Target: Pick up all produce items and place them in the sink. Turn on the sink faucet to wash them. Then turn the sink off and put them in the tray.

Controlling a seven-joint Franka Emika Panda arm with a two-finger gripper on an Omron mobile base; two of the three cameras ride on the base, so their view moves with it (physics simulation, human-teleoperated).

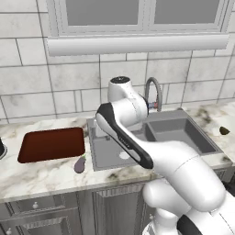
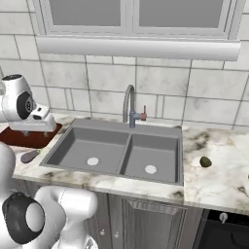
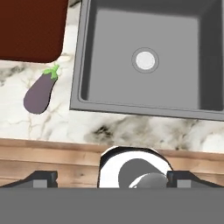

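Note:
The purple eggplant (image 1: pixel 80 164) (image 2: pixel 30 155) (image 3: pixel 40 92) lies on the marble counter between the reddish-brown tray (image 1: pixel 53 143) (image 2: pixel 22 137) (image 3: pixel 30 30) and the grey double sink (image 1: pixel 106 158) (image 2: pixel 116 127) (image 3: pixel 92 57). A small olive-brown produce item (image 1: pixel 224 130) (image 2: pixel 205 162) rests on the counter right of the sink. The gooseneck faucet (image 1: pixel 154 93) (image 2: pixel 129 104) stands behind the basins. My gripper (image 3: pixel 111 178) hovers open and empty over the counter's front edge; its fingertips (image 3: pixel 43 177) stand wide apart. The eggplant is up and to the left in the hand view.
Both basins hold nothing but their round drains (image 2: pixel 93 161) (image 2: pixel 151 169). A tiled wall and a window sill (image 2: pixel 136 47) rise behind the counter. Cabinet fronts (image 1: pixel 41 215) run below the counter edge. My own arm hides part of the sink in the left base view.

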